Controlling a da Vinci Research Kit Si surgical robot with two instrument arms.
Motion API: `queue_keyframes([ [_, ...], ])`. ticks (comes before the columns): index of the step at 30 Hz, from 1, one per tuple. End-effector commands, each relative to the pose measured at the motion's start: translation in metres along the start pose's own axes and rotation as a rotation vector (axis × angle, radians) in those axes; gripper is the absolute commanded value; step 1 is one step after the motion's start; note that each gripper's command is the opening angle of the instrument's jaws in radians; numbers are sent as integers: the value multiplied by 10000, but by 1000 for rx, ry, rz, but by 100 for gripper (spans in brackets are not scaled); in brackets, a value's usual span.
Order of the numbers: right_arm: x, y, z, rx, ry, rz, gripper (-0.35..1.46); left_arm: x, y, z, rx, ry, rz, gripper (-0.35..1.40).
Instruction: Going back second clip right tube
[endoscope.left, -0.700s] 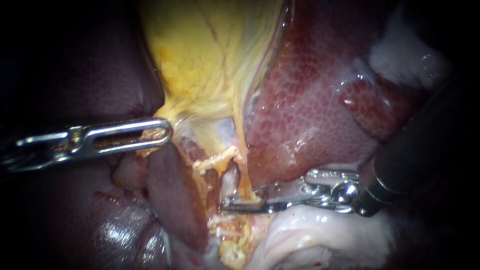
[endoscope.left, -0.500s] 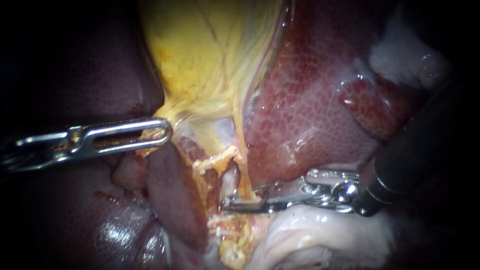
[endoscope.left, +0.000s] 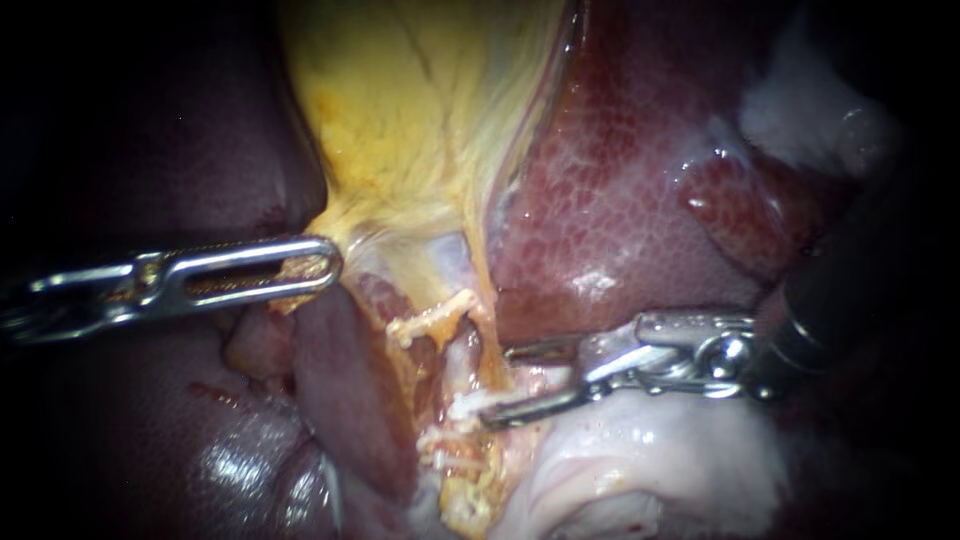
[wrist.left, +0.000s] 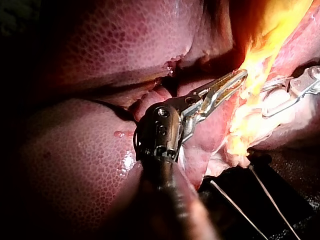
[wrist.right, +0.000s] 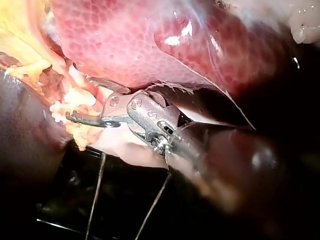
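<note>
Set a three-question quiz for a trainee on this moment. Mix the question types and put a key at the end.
1. True or false: the right instrument has its jaws lying shut together.
2. Pick one. The left instrument has its jaws shut on: A a clip; B the yellow gallbladder; C a tube.
3. Fill in: in the endoscope view, the dark red mottled organ to the right of the gallbladder, above the right instrument, is the ____.

Key
1. False: a gap shows between the jaws and they grip nothing.
2. B.
3. liver.
</note>
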Motion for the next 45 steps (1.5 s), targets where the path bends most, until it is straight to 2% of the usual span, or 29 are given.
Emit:
queue_keyframes([
  [1, 4, -2, -9, 5, -1, -7, 60, 0, 0, 0, 0, 0, 0, -35],
  [3, 16, -8, -28, 13, 3, -27, 60, 0, 0, 0, 0, 0, 0, -35],
  [5, 35, -15, -50, 26, 24, -52, 60, 1, 1, 0, 0, 0, 0, -35],
  [10, 81, -34, -92, 42, 112, -98, 60, 3, 3, 2, 0, -1, 2, -35],
  [14, 98, -46, -106, 45, 139, -119, 60, 6, 4, 4, -1, -2, 4, -35],
  [18, 101, -48, -110, 48, 147, -122, 60, 11, 5, 9, -4, -5, 6, -35],
  [22, 100, -47, -110, 47, 147, -122, 60, 27, 14, 24, -7, -6, 16, -35],
  [27, 100, -46, -110, 44, 148, -122, 60, 48, 29, 55, -10, 18, 36, -35],
  [34, 101, -46, -110, 47, 147, -122, 60, 68, 29, 96, 1, 49, 41, -35],
  [37, 101, -46, -110, 48, 150, -121, 60, 73, 27, 102, 4, 57, 44, -35],
  [45, 102, -47, -110, 48, 153, -121, 60, 72, 27, 101, 6, 58, 44, -35],
])
